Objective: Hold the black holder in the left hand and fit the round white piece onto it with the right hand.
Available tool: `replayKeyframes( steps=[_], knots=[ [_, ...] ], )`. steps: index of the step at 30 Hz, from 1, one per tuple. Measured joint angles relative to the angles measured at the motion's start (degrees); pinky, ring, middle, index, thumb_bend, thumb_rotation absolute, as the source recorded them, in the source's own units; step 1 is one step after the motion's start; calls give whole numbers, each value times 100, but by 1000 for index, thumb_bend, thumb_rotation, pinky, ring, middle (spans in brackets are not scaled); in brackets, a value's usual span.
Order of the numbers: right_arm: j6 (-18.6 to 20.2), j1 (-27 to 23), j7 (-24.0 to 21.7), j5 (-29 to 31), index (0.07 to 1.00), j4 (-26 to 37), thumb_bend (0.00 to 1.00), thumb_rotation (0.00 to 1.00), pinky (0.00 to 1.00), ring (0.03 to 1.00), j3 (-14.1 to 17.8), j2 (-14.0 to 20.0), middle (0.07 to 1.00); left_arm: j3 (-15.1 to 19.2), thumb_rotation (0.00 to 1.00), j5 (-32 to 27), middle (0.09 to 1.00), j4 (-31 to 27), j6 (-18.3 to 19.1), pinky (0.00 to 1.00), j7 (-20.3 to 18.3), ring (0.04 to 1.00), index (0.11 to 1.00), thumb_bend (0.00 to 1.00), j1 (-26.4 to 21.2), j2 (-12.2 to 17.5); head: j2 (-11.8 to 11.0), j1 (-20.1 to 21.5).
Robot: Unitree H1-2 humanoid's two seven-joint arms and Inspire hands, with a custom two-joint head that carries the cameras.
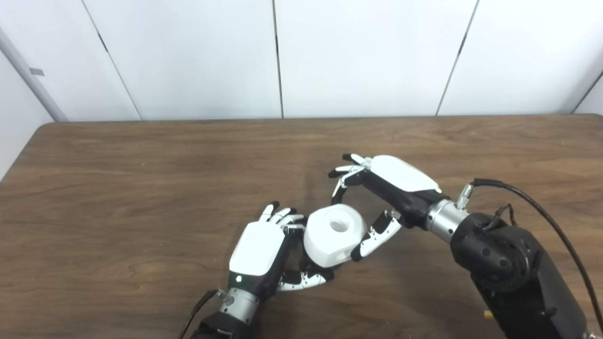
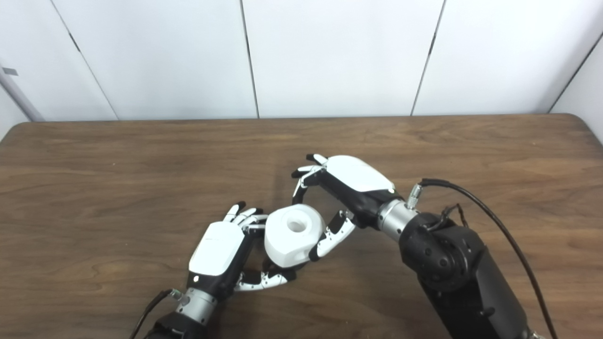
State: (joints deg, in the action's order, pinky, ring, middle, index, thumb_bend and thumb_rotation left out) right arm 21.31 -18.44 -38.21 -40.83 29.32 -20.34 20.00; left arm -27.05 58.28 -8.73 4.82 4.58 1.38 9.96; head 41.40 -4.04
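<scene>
Near the surface's front edge, the left hand clenched the black holder to steady it beneath the round white piece, while the right hand held the piece, its thumb touching the piece's right side.

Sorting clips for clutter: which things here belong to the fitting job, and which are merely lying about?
Job:
round white piece
black holder, mostly hidden beneath it
left hand, holding the assembly
right hand, finger and thumb gripping the piece

Lying about:
nothing; only the table
</scene>
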Motion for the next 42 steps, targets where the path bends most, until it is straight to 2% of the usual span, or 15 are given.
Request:
replayKeyframes(
  steps=[19, 20, 21, 22, 25, 42],
  knots=[
    [-70, 41, 1, -115, 488, -2, 525, 148, 1000, 994, -48, -28, 863, -13, 52, -2, 780, -5, 42, 980, 0, 874, 487, 522, -7, -3, -9, 18],
    [-87, 41, 1, -127, 531, -2, 665, 178, 1000, 991, -50, -26, 862, -15, 52, -2, 778, -4, 42, 977, 0, 873, 486, 522, -7, -2, -17, 35],
    [-110, 41, 1, -141, 546, -2, 715, 189, 1000, 991, -53, -26, 861, -16, 52, -2, 778, -4, 41, 977, 0, 873, 486, 522, -8, -1, -17, 35],
    [-122, 40, 1, -153, 590, -2, 848, 223, 1000, 988, -57, -27, 860, -18, 51, -2, 776, -3, 41, 971, 0, 870, 486, 523, -9, -1, -26, 53],
    [-140, 41, -1, -193, 637, -16, 975, 273, 1000, 985, -75, -24, 862, -21, 51, -2, 777, -3, 39, 975, 2, 872, 486, 522, -10, -1, -26, 53],
    [-140, 42, -30, -381, 739, -23, 1000, 359, 1000, 1000, -75, -24, 920, -26, 51, -2, 776, 4, 33, 967, 2, 868, 486, 523, -16, 3, -35, 106]
  ],
)
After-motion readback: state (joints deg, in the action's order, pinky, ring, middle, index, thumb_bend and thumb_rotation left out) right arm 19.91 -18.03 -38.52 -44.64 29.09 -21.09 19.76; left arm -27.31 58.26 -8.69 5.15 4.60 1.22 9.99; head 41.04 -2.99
